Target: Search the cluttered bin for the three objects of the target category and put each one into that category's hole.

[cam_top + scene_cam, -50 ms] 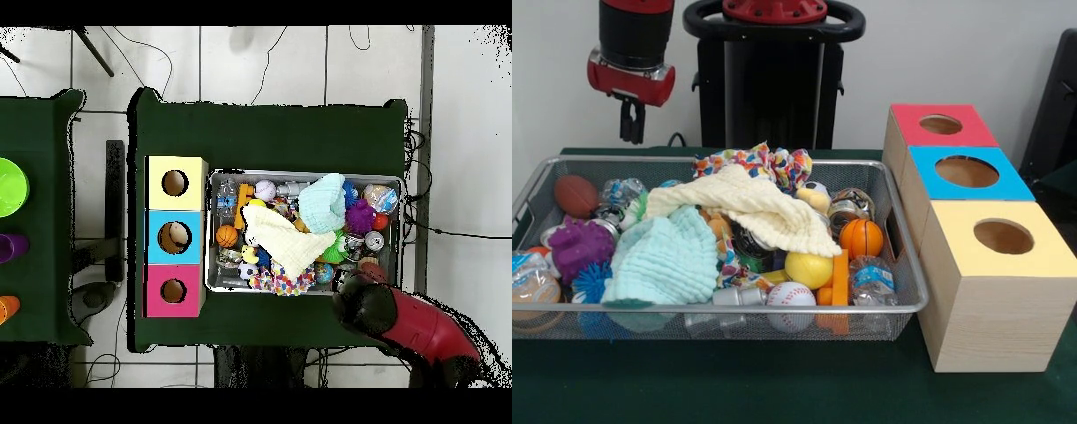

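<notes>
The bin (883, 305) is seen full, balls half buried under cloths (750, 208), three holed boxes (993, 287) just right of it. The end effector (632, 124) is held above the far-left corner, nothing grasped; it is shut. Searching seems barely begun; a descent is needed next.

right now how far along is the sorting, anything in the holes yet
Nothing looks done: the red box and yellow box holes show nothing inside, though in the overhead view something pale may sit in the blue box. Nothing is in hand: the gripper hangs above the bin's far corner, carrying nothing. Balls such as the basketball and baseball lie in the clutter.
</notes>
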Controlling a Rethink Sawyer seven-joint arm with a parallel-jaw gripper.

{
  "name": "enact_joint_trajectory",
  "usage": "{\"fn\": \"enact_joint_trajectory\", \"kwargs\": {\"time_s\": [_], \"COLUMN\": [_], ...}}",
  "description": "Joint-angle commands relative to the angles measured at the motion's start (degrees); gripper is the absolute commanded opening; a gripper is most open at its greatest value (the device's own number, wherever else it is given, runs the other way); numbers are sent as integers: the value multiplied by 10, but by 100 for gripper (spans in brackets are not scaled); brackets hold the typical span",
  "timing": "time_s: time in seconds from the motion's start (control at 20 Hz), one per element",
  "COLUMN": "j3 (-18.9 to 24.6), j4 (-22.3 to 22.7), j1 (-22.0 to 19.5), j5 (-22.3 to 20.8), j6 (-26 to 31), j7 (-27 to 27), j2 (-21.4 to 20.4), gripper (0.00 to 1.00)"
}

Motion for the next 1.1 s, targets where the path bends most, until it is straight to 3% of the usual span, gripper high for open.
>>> {"fn": "enact_joint_trajectory", "kwargs": {"time_s": [0.05,0.35,0.7,1.1], "j3": [87,93,129,160], "j4": [11,5,9,13], "j1": [-28,-37,-67,-84], "j5": [-42,-59,-86,-110], "j6": [9,6,50,80], "j7": [-31,-26,-79,-93], "j2": [5,15,12,10], "gripper": [0,0,0,0]}}
